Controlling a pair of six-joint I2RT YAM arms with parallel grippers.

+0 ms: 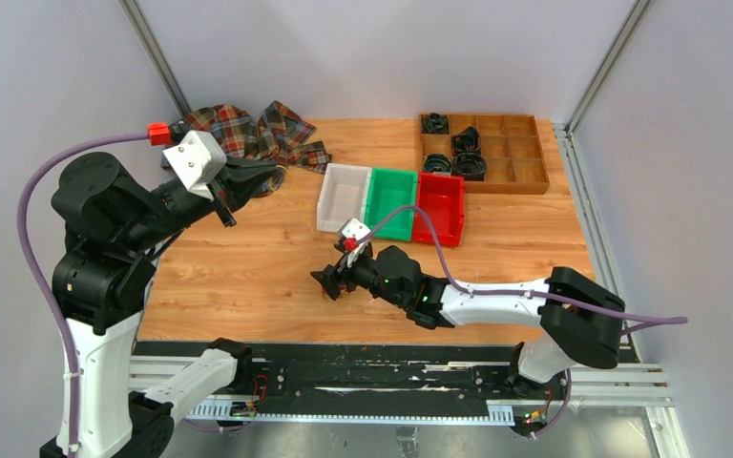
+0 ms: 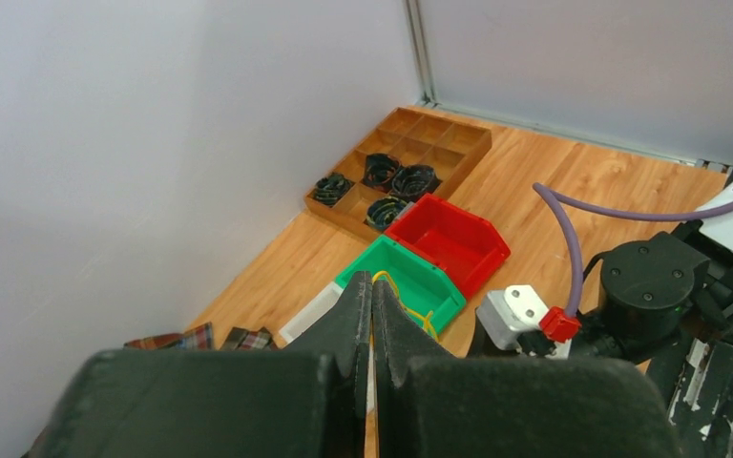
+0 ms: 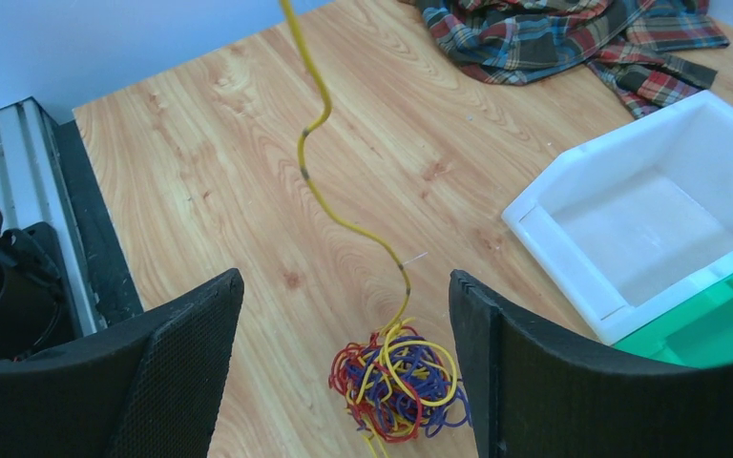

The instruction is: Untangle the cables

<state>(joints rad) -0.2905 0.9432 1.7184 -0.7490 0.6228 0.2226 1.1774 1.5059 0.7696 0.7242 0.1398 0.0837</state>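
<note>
The right claw (image 3: 344, 286) is held wide open above a wooden table (image 3: 200, 162). Between its black fingers, at the bottom centre of the wrist view, a small tangle of cables (image 3: 399, 382) is seen: thin yellow, red and blue-purple wires balled together. One yellow strand (image 3: 315, 181) is stretched, kinked, from the ball to the top edge of the frame. The left claw (image 2: 372, 281) is closed on that strand, at the upper left of the overhead view. A white bin (image 3: 649, 210) is placed at the right and a plaid cloth (image 3: 554, 33) at the top.
</note>
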